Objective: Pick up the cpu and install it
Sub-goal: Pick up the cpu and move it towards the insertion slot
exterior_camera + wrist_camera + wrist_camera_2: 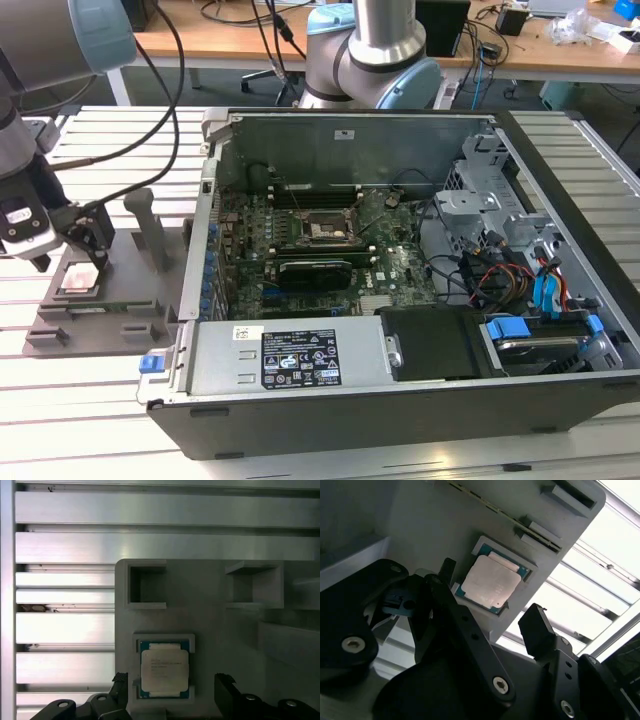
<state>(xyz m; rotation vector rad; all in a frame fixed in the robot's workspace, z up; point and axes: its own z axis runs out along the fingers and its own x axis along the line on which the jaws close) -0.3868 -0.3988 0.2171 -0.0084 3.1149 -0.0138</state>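
The cpu [164, 667] is seated flat in a square pocket of the grey tray [200, 615] on the table [60, 400], beside the open computer case [400, 400]. The gripper [171, 680] is poised over it, its fingers [225, 687] spread wide and nothing held. If they are closed askew, the chip could be tipped or jammed against the pocket's walls.

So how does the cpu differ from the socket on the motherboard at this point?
The cpu is a pale silvery square; the socket is a dark frame with a metal border. The cpu lies in a recess of the grey tray outside the computer case; the socket sits inside it. The open gripper straddles the cpu, far from the socket. Both are square and lie flat.
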